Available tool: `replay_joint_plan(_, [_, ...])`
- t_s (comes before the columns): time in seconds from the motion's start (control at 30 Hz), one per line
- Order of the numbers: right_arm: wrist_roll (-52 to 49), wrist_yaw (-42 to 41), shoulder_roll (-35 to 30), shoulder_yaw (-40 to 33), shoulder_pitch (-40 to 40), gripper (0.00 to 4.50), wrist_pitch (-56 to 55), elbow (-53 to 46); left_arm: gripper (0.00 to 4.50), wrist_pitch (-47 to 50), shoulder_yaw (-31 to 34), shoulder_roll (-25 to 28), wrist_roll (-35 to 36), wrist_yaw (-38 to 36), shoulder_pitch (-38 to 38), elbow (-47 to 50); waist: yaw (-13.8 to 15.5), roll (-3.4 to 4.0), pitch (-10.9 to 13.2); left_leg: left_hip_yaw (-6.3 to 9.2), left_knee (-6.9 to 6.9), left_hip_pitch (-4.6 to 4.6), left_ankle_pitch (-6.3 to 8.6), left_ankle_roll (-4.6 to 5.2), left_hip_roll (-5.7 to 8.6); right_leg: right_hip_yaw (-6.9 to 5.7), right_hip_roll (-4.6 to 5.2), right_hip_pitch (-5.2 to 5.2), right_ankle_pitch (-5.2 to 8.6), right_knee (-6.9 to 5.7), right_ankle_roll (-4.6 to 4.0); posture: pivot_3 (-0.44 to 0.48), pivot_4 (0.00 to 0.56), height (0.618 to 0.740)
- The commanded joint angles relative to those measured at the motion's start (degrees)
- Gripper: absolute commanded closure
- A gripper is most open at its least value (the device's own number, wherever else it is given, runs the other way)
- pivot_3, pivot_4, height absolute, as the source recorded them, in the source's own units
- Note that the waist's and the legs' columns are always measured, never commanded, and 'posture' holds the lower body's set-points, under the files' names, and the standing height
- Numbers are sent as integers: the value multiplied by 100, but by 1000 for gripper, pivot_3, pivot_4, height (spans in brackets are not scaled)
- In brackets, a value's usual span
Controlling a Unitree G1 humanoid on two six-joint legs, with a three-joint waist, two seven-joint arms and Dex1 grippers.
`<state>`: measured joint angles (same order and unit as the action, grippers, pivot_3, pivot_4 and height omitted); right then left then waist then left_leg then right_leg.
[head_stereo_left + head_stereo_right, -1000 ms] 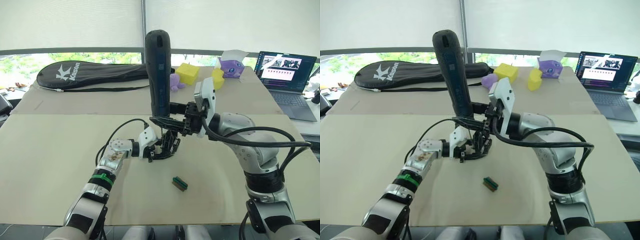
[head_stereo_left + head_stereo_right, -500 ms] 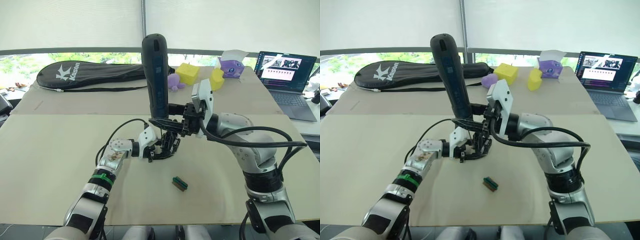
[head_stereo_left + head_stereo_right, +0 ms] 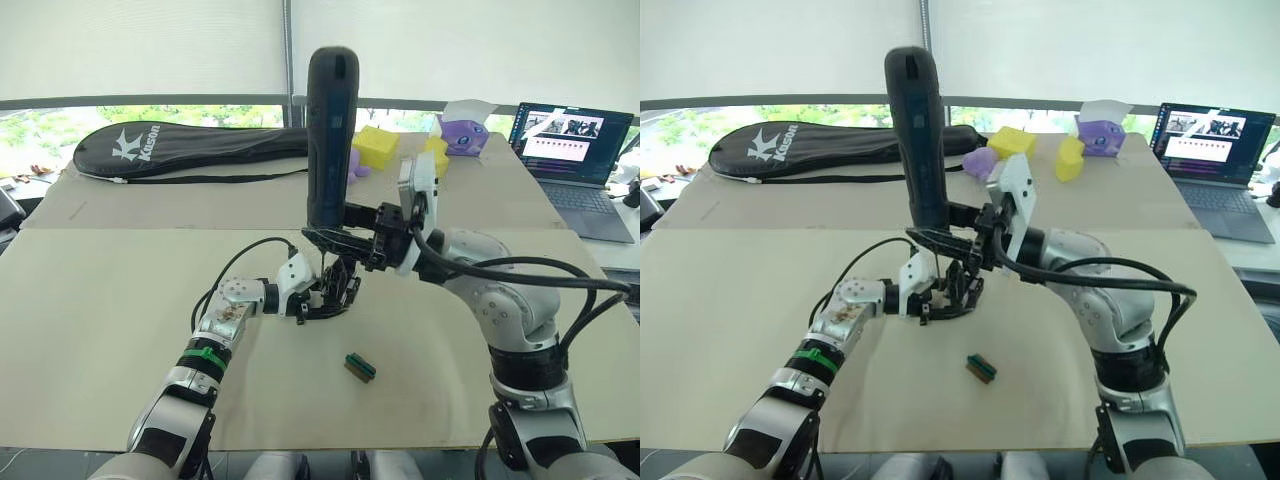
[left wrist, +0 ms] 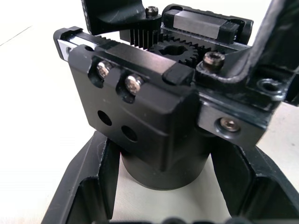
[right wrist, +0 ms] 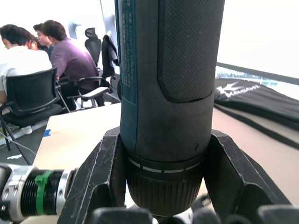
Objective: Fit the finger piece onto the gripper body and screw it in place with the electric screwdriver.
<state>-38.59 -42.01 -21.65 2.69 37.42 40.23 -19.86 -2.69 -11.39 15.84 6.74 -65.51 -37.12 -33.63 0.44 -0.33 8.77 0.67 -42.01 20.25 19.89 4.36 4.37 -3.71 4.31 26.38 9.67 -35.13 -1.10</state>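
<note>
Here, on my left, I have the left gripper [image 3: 325, 297] low over the tabletop [image 3: 100, 330], its jaws pinching the round base of the gripper body [image 4: 154, 121], whose gear and screw heads face up. Directly above it I see the electric screwdriver [image 3: 330, 140] standing nearly upright, bit pointing down at the body, with the right gripper [image 3: 345, 235] reaching in from my right, jaws clamped around the tool's lower collar. A small green-and-brown block [image 3: 360, 367] lies nearer me on the tabletop.
</note>
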Motion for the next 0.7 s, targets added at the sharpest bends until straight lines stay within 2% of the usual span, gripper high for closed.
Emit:
replay_joint_plan(0.03, [-86,51,2,-146,150,2582,-156,-312,2209,-32,18,1,46,-40,-77,153,3,0,0,1,0,0,0,0,0,0,0,0,0,0,0,0,150,740])
replay_joint_plan(0.7, [360,-362,-132,88,347,2582,-468,-104,2209,-60,12,9,34,-47,-52,167,2,0,0,1,1,0,0,0,0,1,0,0,0,1,0,0,150,740])
